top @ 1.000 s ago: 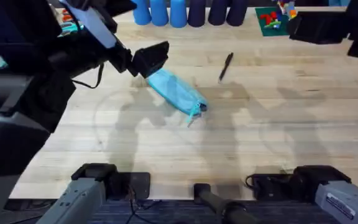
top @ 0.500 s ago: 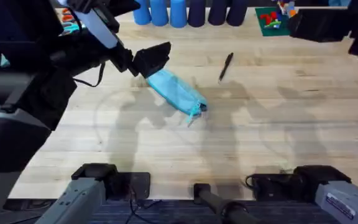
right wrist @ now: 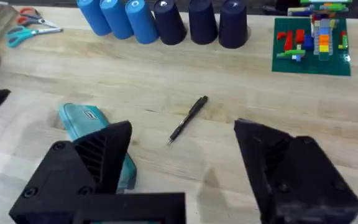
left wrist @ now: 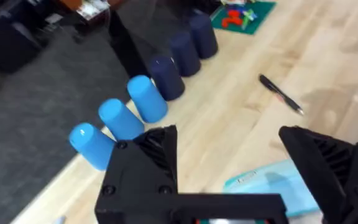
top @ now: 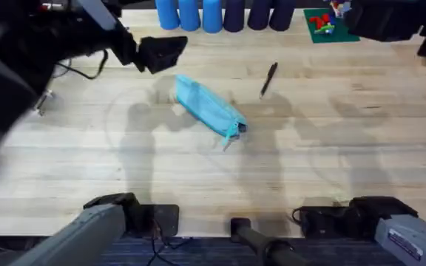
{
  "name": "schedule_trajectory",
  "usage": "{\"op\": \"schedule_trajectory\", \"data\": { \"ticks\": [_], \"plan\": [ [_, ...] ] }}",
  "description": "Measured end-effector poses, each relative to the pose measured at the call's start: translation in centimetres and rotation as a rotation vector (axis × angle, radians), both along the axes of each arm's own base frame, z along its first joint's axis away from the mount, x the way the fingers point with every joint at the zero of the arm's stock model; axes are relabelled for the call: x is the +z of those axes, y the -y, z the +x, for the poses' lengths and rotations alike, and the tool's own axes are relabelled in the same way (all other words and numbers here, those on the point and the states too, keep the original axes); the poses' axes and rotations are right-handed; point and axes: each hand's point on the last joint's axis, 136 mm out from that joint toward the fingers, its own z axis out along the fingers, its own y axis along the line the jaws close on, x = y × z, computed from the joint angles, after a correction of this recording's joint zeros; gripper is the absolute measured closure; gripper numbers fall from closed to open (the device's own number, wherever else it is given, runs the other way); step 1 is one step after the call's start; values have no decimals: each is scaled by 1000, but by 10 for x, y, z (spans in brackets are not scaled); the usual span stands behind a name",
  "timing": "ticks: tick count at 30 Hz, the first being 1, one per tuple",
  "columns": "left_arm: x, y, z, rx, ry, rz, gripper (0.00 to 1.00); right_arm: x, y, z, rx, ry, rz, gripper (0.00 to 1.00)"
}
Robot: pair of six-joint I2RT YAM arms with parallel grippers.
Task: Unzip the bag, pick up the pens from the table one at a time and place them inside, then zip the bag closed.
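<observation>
The left end effector (top: 170,53) hung wide and empty toward the tabletop's (top: 346,148) far edge, bag (top: 208,108) unopened, pen (top: 268,78) still out.

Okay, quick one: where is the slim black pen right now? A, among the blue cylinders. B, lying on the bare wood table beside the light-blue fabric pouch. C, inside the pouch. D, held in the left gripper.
B: the slim black pen lies alone on the light wood table, apart from the light-blue fabric pouch.
</observation>
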Motion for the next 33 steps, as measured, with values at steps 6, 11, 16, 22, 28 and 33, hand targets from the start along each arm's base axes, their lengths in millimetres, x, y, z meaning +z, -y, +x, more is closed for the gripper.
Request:
{"op": "schedule_trajectory", "data": {
  "ticks": [6,11,16,22,28,33],
  "plan": [
    [-22,-12,6,-74,-153,24,10,-10,0,9,0,-39,0,5],
    [-44,-12,6,-173,-166,93,9,-16,0,13,0,-60,0,5],
    [-59,-13,10,-239,-111,160,10,-18,0,12,0,-69,0,5],
    [-83,-17,17,-279,-101,221,10,-22,0,10,0,-86,0,5],
    [-109,-20,22,-309,-130,242,10,-22,0,10,0,-87,0,5],
    [-128,-21,18,-335,-176,256,10,-22,0,10,0,-87,-1,5]
  ]
}}
